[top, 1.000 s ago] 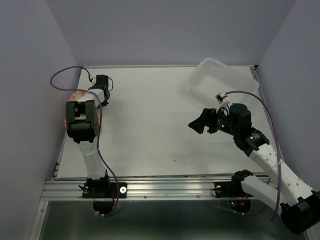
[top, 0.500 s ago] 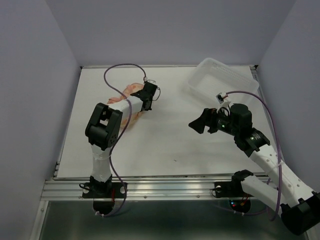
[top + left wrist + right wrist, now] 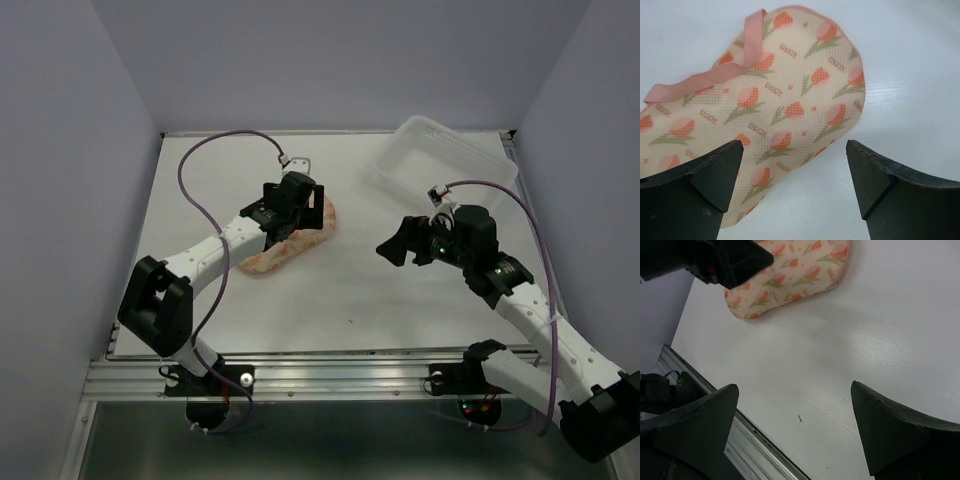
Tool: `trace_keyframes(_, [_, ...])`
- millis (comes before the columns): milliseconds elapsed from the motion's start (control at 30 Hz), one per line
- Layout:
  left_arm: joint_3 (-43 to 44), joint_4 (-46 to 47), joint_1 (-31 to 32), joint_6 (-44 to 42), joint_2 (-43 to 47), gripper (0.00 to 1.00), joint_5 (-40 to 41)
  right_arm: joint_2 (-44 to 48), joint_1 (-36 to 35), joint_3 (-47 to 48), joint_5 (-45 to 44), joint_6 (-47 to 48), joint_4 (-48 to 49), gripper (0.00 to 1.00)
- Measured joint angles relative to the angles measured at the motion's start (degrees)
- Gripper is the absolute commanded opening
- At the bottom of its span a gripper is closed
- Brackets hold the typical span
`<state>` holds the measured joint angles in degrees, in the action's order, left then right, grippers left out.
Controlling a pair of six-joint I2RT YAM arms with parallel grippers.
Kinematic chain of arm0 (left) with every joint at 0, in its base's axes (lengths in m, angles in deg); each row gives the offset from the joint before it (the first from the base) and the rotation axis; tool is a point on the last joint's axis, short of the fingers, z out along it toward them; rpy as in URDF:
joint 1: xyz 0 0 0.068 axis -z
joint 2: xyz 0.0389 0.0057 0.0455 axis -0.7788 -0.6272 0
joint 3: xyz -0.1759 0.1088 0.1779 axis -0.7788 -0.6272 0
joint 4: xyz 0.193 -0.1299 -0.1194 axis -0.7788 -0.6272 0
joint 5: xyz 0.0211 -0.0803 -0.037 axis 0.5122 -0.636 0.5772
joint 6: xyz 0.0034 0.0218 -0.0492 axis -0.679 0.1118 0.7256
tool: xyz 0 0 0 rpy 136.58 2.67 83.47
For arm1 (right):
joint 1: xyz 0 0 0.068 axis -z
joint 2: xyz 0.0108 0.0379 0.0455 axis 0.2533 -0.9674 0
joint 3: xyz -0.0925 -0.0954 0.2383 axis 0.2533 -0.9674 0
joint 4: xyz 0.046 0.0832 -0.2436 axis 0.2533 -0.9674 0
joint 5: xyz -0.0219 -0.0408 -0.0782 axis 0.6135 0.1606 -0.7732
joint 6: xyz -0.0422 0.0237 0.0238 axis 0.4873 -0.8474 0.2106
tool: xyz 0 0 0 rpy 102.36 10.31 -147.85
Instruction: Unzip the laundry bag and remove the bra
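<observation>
Left gripper (image 3: 794,148) spread wide over the laundry bag (image 3: 790,90), seemingly not touching; right gripper (image 3: 795,387) likewise spread, well apart.

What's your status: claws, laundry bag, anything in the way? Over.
Both open: left claw over laundry bag, right claw above table. Bag looks shut, no bra showing. Far right: clear tub, not obstructing.
</observation>
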<state>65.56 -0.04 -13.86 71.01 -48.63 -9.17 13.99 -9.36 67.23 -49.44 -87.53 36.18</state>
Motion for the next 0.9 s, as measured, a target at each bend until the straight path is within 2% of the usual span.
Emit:
trace_keyframes(167, [-2.0, 3.0, -2.5, 5.3, 7.3, 0.95, 1.4, -5.6, 0.0, 0.1, 0.1, 0.2, 0.0, 1.00])
trace_keyframes(300, [-5.6, 6.3, -5.7, 9.0, 7.1, 0.95, -0.2, -8.2, 0.0, 0.3, 0.3, 0.2, 0.7, 1.00])
trace_keyframes(433, [-2.8, 7.9, -6.4, 10.7, -1.0, 0.94, -3.7, -9.5, 0.0, 0.3, 0.4, -0.2, 1.9, 1.00])
trace_keyframes(633, [12.4, 9.0, -4.6, 9.8, -18.0, 0.88, -5.6, -9.3, 0.0, 0.1, 0.4, -1.0, 3.9, 1.00])
trace_keyframes(767, [15.6, 8.9, -3.3, 8.5, -21.6, 0.84, -5.0, -8.1, 0.0, -1.0, 0.3, -1.1, 4.7, 1.00])
trace_keyframes(900, [13.6, 8.7, -1.6, 7.2, -21.6, 0.84, -3.3, -7.7, 0.0, -2.0, 0.3, -1.4, 5.3, 1.00])
